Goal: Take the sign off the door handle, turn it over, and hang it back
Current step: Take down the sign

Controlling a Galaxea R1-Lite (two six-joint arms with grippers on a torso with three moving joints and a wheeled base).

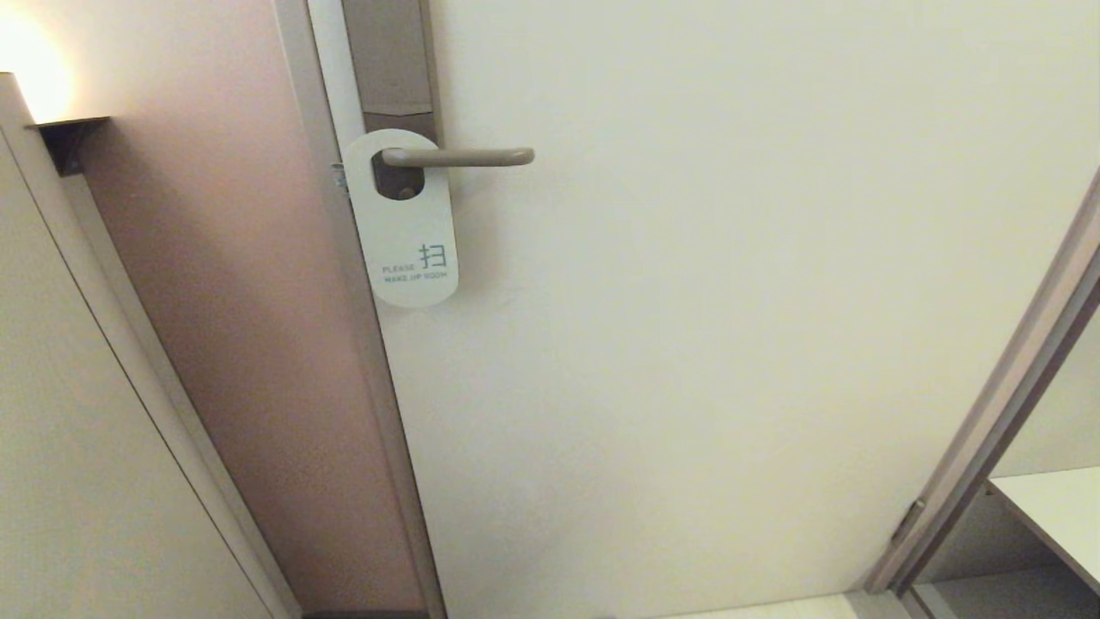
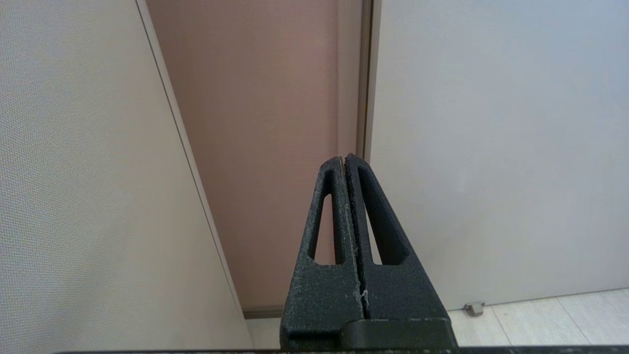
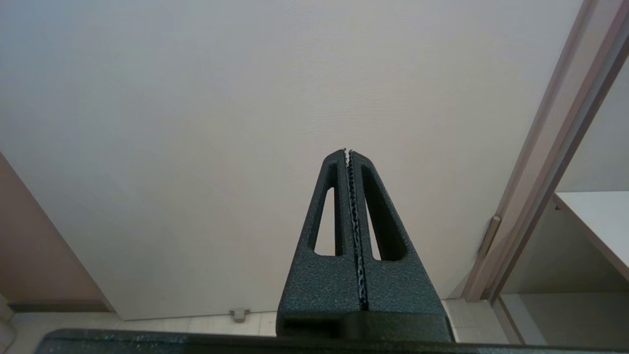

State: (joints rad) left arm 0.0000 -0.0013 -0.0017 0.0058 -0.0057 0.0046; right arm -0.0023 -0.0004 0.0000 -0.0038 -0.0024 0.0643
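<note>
So nothing is started yet, going left to right. On the far left a wall lamp (image 1: 34, 69) is glowing above the beige partition (image 1: 77, 430), then the pinkish wall panel (image 1: 258, 344) is running up to the door frame. The left gripper (image 2: 345, 160) is sitting low, well below the handle, pointing at the seam between that panel and the door (image 1: 730, 344); its fingers are pressed together, holding nothing. It is not showing in the head view.

The sign (image 1: 404, 223) is hanging on the door handle (image 1: 460, 156), oval hole threaded over the lever near the backplate (image 1: 391, 60), white face with the teal "PLEASE MAKE UP ROOM" facing out, tilting slightly. Lever is sticking out level to the right of the sign.

The right gripper (image 3: 348, 153) is also parked low, facing bare door, fingers closed flat on each other, empty. A door stop (image 3: 239, 313) is sitting at floor level below it. Far right, a shelf (image 1: 1057, 516) is showing past the other frame.

Progress: all steps are remaining, I reckon: reach up, lift the sign off, flip it, rehang.
</note>
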